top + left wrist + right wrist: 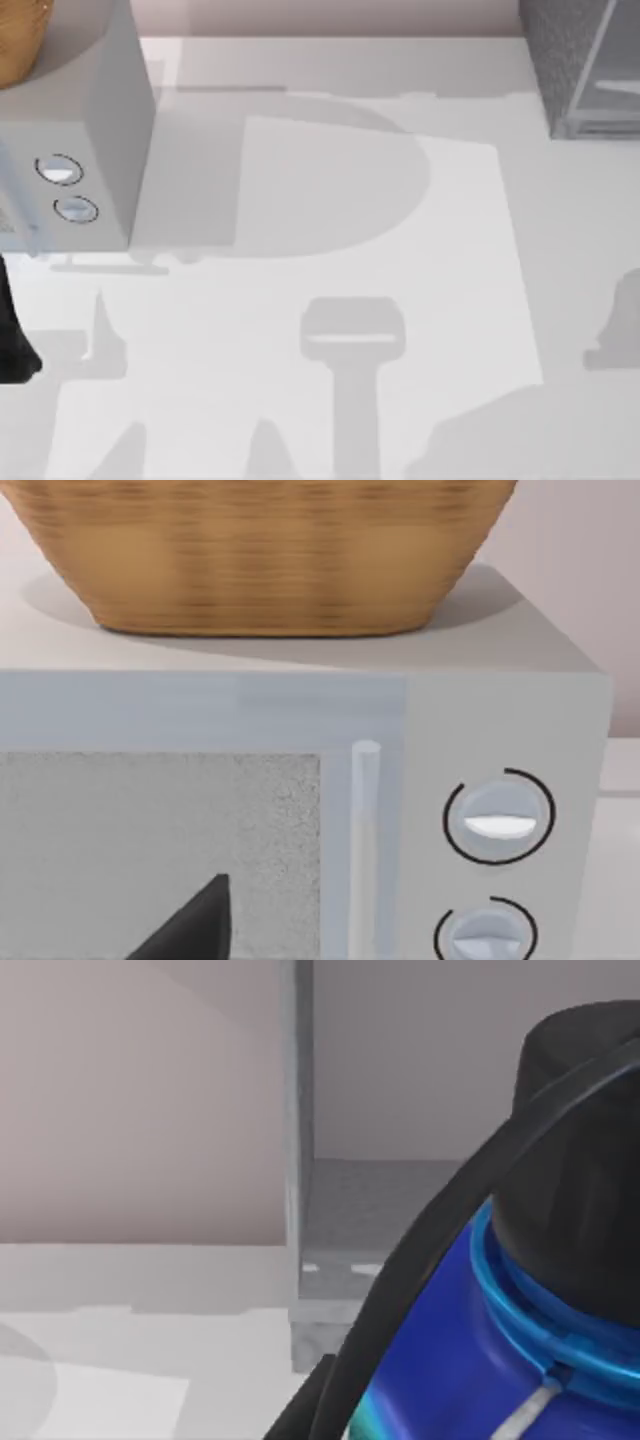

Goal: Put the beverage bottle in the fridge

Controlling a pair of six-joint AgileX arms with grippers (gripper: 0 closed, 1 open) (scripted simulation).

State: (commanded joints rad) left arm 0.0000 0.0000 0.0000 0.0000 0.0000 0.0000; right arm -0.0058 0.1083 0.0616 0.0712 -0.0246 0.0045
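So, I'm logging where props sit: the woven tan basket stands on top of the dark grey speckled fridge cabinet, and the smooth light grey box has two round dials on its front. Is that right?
Not quite. The woven tan basket stands on top of the smooth light grey box, not on the dark grey speckled fridge cabinet; the left wrist view shows it. The two round dials on that box's front are as you said.
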